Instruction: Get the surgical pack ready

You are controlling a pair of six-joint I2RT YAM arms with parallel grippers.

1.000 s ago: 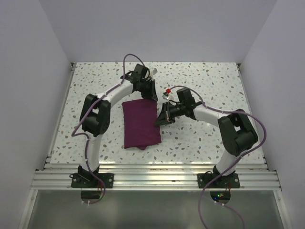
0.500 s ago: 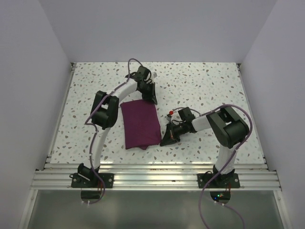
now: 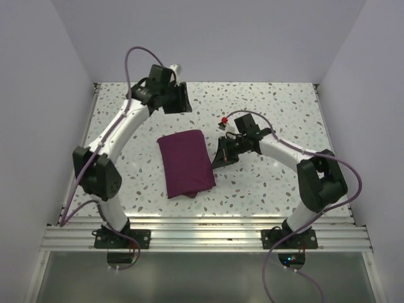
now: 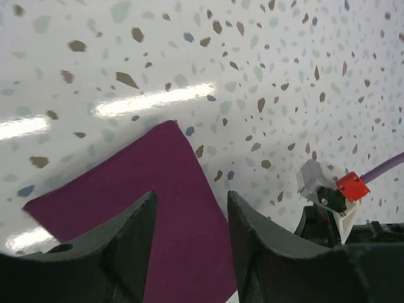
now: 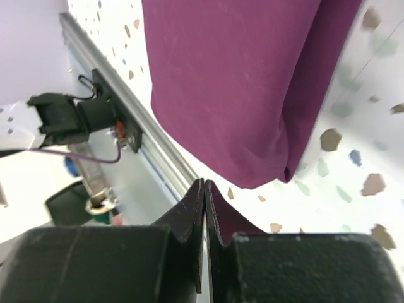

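The left claw (image 3: pixel 183 101) hung released beyond the surgical pack (image 3: pixel 185 163); the right claw (image 3: pixel 218 160), clenched empty just beside it, risked snagging its fold.

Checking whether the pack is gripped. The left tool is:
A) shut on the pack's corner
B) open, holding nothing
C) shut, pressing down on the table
B: the left wrist view shows the left tool with its fingers apart and nothing between them, the surgical pack lying on the table below.

Speckled white tabletop (image 3: pixel 278 107), aluminium rail (image 3: pixel 208 228) along its near edge.
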